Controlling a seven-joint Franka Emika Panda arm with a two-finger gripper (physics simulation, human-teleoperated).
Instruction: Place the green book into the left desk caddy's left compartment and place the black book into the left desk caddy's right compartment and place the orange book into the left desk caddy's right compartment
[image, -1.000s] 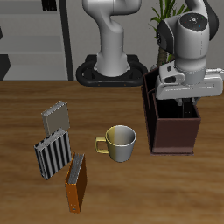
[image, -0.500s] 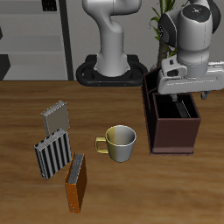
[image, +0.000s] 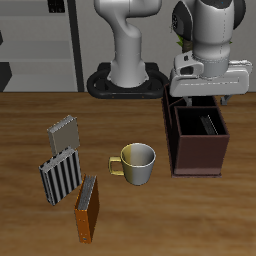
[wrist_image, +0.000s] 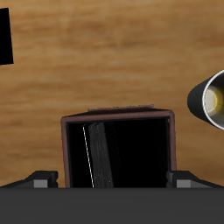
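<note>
A: What has moved since a moment ago?

B: The gripper (image: 204, 97) has risen out of the left desk caddy (image: 198, 157) and hangs above it with nothing between its fingers. The black book (image: 210, 126) is in the right compartment (wrist_image: 131, 157), leaning against one wall.

A: Are the fingers spread or pressed together?

B: Spread. In the wrist view the two tips sit at opposite edges with the caddy's opening between them.

A: And the other books?

B: The orange book (image: 87, 209) stands on its edge on the table near the front edge, just beside a grey striped book (image: 59, 176). A second grey book (image: 63, 133) stands farther back. I can't find the green book in either view.

A: Anything between the books and the caddy?

B: A white mug (image: 135, 163), upright.
</note>
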